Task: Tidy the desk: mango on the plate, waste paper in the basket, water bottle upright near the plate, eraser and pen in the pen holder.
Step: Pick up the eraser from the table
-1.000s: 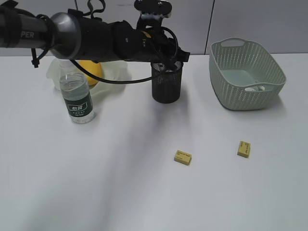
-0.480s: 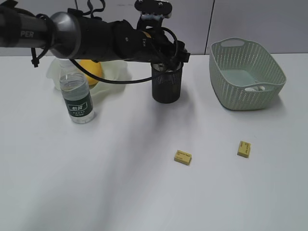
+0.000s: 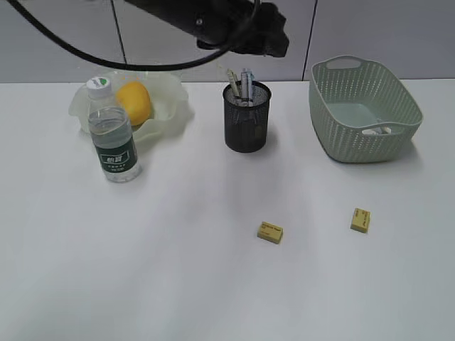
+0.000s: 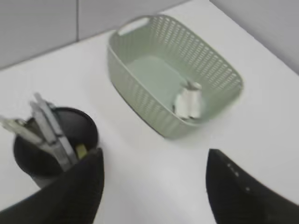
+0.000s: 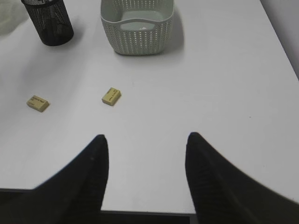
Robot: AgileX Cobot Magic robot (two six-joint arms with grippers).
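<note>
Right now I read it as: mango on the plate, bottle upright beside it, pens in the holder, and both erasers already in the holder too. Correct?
Not the erasers. Both erasers lie on the bare table in front of the holder, as the exterior view shows. The rest holds: mango on the plate, bottle upright beside it, pens in the holder.

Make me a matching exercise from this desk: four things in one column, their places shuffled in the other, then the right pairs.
Things:
1. mango
2. waste paper
3. pens
4. erasers

Places:
A. in the basket
B. loose on the table
C. on the plate
D. in the pen holder

Pairs: 1-C, 2-A, 3-D, 4-B
</note>
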